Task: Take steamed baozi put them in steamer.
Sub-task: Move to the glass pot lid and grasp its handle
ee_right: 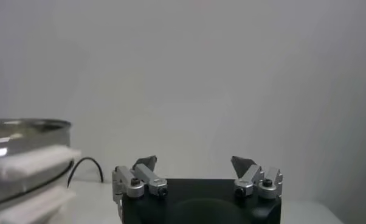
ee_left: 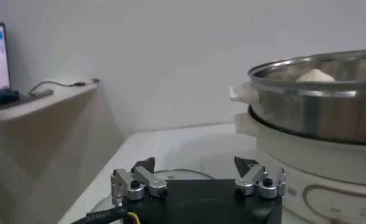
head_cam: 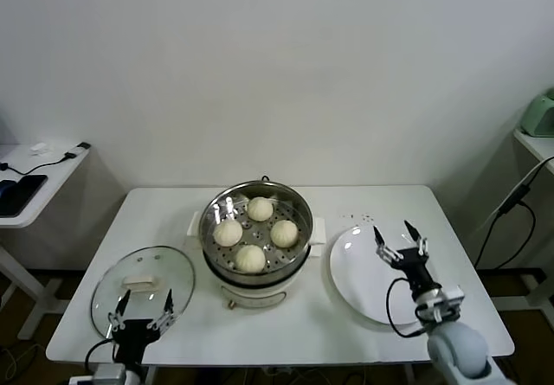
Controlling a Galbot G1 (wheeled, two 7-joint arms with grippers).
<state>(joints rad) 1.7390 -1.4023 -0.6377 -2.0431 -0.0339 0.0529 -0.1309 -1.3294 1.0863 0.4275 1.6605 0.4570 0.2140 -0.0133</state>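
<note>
The left gripper [head_cam: 144, 303] hangs with fingers spread and empty above the near edge of the glass lid [head_cam: 143, 281], with the steamer [head_cam: 256, 234] up and to its right. All four buns [head_cam: 250, 258] sit on the perforated tray inside the steamer, so the loading looks done. The white plate [head_cam: 368, 281] to the right is bare. Over its far edge the right gripper [head_cam: 400, 238] waits, also wide and empty, the steamer to its left; it seems slightly nearer, though that is hard to judge.
</note>
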